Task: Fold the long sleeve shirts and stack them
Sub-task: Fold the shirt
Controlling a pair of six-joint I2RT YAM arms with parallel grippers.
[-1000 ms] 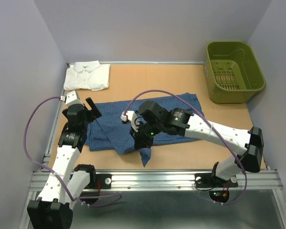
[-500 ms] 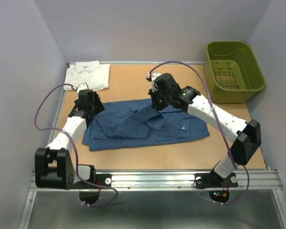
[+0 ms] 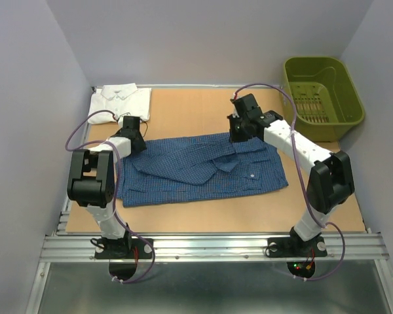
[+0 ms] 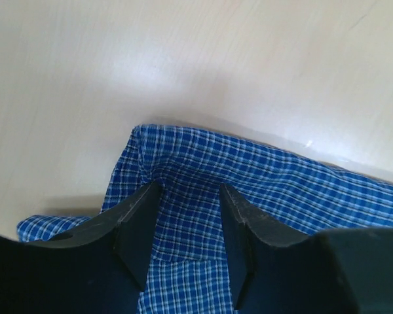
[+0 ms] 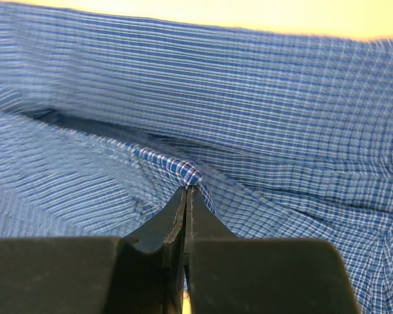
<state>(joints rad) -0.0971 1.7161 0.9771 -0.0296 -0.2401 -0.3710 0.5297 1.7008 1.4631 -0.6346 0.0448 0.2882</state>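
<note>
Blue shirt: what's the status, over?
Left gripper open, straddling a corner of the blue shirt. Right gripper shut, pinching its far edge. Shirt spread out, not stacked. White shirt and basket sit clear.

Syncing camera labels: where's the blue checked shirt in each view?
Top external: blue checked shirt spread mid-table, between the arms.
Left wrist: shirt in lower half, its edge between the left gripper's parted jaws.
Right wrist: shirt nearly fills the frame, a fold pinched by the right gripper.
Shared landmark: tan tabletop, bare past the shirt's edge in all three.

Blue checked shirt spread flat, rumpled, centre; white shirt folded, far left.
</note>
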